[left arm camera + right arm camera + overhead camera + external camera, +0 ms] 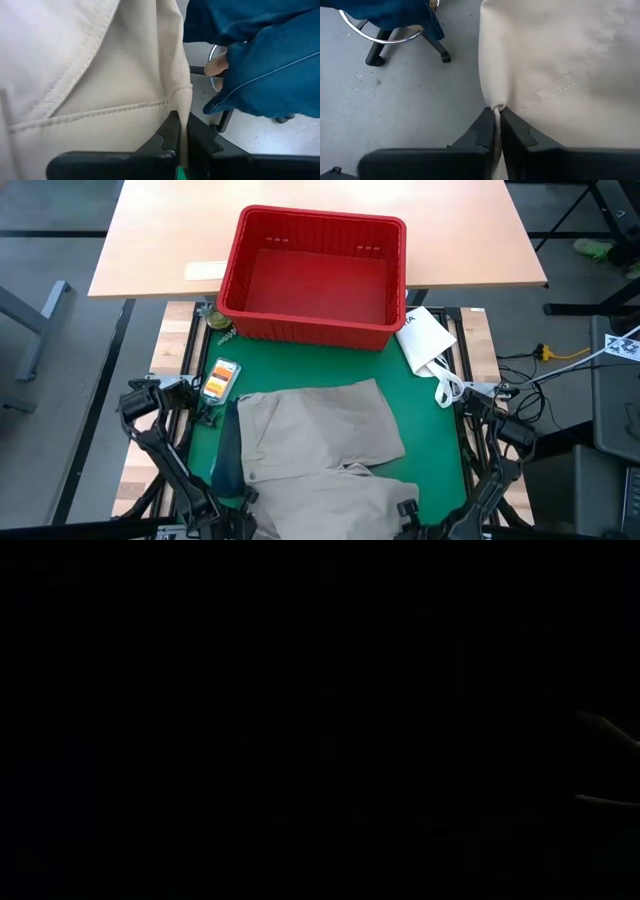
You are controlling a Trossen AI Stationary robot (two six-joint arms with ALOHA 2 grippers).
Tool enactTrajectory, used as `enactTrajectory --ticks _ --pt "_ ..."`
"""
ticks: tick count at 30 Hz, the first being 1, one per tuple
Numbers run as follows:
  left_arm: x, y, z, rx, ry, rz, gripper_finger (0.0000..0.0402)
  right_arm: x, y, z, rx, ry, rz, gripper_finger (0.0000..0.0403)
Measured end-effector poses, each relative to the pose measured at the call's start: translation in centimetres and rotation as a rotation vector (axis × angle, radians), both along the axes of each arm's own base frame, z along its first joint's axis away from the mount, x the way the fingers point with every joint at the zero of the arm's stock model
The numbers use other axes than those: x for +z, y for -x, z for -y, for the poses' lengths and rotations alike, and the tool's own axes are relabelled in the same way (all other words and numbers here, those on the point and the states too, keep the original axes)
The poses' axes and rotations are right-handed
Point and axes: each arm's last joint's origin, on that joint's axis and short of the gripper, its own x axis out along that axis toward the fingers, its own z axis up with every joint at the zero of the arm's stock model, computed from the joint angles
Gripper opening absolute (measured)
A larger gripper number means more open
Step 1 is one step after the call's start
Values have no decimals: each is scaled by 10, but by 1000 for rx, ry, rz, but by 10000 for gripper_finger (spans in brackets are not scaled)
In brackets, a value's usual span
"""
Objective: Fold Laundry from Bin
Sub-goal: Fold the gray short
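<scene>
The tan khaki trousers (320,445) lie spread on the green mat (300,365), and their near part reaches the table's near edge. My left gripper (250,498) and my right gripper (408,508) are at that near edge, each shut on the tan cloth. The wrist views show this for my left gripper (181,122) and my right gripper (496,112). The red bin (312,275) stands at the mat's far end with nothing showing inside. A dark garment (228,455) pokes out from under the trousers' left side. The low view is dark. My left gripper pinches a stitched edge of the tan trousers (184,100) between its two fingers. The cloth stands up past the fingertips. One layer or several, I cannot tell. My right gripper pinches a bunched fold of the tan trousers (495,106) between its two fingers. The cloth spreads out past the fingertips. How many layers it has cannot be told.
A white packet (425,340) lies at the mat's far right, and a small orange object (220,377) at its left. A person's blue trouser legs and feet (260,60) show beyond the table, beside a chair base (385,40). A wooden table (160,240) lies behind the bin.
</scene>
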Motion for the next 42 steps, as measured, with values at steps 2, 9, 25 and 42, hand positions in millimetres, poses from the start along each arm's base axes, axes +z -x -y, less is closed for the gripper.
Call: enactTrajectory --ticks 2,9,25,42 --pt "12 -1 2 1 14 -11 6 4 -1 -2 12 -3 -9 29" --pt "78 0 7 -13 64 -54 5 43 -8 -14 61 -15 -20 6" --pt "193 14 -37 215 -14 159 5 166 -21 36 -112 445 166 11" --pt "220 38 -113 675 -201 280 5 235 -52 160 -110 587 195 14"
